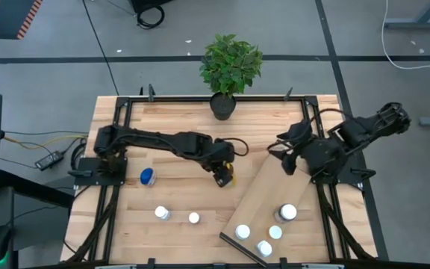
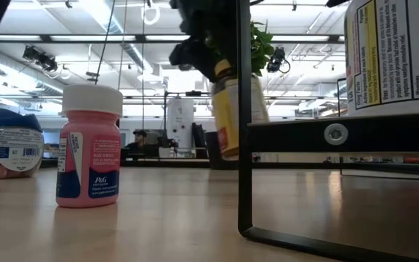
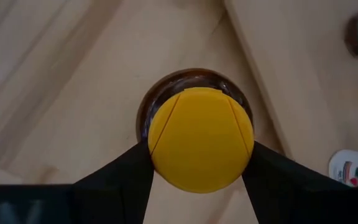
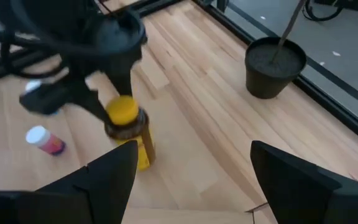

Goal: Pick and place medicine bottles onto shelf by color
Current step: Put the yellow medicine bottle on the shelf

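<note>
Progress: roughly half along, judging by the layout.
- Resting already on the flat rectangular light-wood shelf board with dark edge trim: four small round white-capped bottles, clustered well to the near side of the right gripper.
- Waiting on the plank tabletop, well apart from the left gripper on its near side: a blue-capped round bottle, a white-capped pink bottle, and one more white-capped bottle.
- Being carried: the larger amber round bottle with a smooth yellow cap, clamped at the cap between the left gripper's two dark fingers, appearing lifted clear of the tabletop in the low view, just beside the shelf's far edge.
- Idling: right gripper, fingers standing wide apart, holding nothing, hovering over the shelf's far end.

Materials and shapes:
- Amber bottle: glossy translucent brown body, yellow paper label, matte disc-shaped cap.
- Pink bottle: smooth plastic cylinder with printed label.
- Shelf and tabletop: pale wood with visible grain, black frame bordering the table.
- Potted green plant: leafy, in a dark round pot, beyond both grippers.
</note>
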